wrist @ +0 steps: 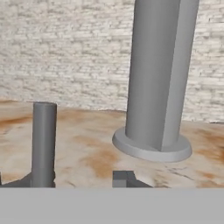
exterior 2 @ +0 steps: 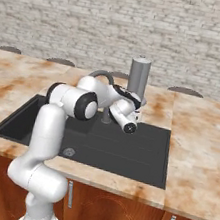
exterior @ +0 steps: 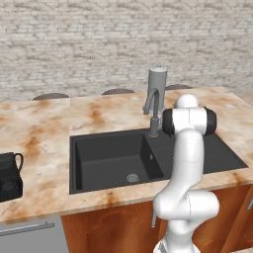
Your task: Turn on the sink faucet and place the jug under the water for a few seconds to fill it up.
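A: Where does the jug [exterior: 10, 175] sit?

B: On the marble counter [exterior: 44, 133], near its front edge and far toward its left end, well apart from the sink [exterior: 106, 160]. It stands upright with its thin loop handle turned toward the basin.

A: And the sink itself?

B: It is a matte black basin set into the counter's middle, with a round metal drain [exterior: 132, 178] near the basin's front wall and a flat draining board [exterior 2: 150, 139] along its right side. No stream shows under the spout.

A: The sink faucet [exterior: 153, 106]?

B: It rises from the sink's back rim, its gooseneck arching forward over the basin. A taller plain grey cylinder [exterior 2: 137, 81] stands just behind it on the counter, closer to the brick wall [exterior: 99, 39].

A: Where is the arm?

B: It reaches over the sink, and the gripper [exterior 2: 139, 106] hangs at the back rim, beside the faucet's base and in front of the cylinder. In the hand view the faucet's upright post [wrist: 43, 142] stands at the left and the cylinder's round foot rests on the counter to the right.

A: Is the pincer clenched or released?

B: Its finger tips [wrist: 124, 178] barely show, so that cannot be told. Nothing is seen between them.
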Tool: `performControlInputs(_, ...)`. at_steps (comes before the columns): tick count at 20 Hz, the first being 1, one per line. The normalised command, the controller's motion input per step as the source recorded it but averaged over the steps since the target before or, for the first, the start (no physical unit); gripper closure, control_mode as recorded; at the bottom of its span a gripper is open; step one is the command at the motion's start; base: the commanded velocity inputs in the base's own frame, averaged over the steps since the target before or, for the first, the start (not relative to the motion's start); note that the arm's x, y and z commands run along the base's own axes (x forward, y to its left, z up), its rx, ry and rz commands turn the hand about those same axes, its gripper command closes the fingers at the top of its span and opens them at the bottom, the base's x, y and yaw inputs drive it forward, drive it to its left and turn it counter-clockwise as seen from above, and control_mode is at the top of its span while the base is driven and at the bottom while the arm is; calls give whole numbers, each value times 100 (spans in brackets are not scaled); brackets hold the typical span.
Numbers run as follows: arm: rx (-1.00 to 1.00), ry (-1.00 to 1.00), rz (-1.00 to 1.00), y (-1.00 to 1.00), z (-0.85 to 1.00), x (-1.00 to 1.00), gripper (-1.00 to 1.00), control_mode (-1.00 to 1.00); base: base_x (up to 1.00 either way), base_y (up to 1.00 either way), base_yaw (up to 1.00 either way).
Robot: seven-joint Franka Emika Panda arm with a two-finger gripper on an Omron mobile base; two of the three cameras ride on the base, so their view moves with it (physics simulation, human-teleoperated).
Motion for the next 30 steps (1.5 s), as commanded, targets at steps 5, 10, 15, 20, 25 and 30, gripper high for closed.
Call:
performControlInputs(5,0,5,-9,-73,-13,3,100,-100,0,0,0)
performControlInputs(10,3,4,-5,-88,-16,0,100,-100,0,0,0)
performControlInputs(15,4,5,-5,-86,-21,0,100,-100,0,0,0)
performControlInputs(20,6,6,-6,-91,-27,0,100,-100,0,0,0)
performControlInputs(25,9,10,-6,-82,-31,-2,100,-100,0,0,0)
performControlInputs(30,12,10,-6,-72,-40,-2,-100,-100,0,0,0)
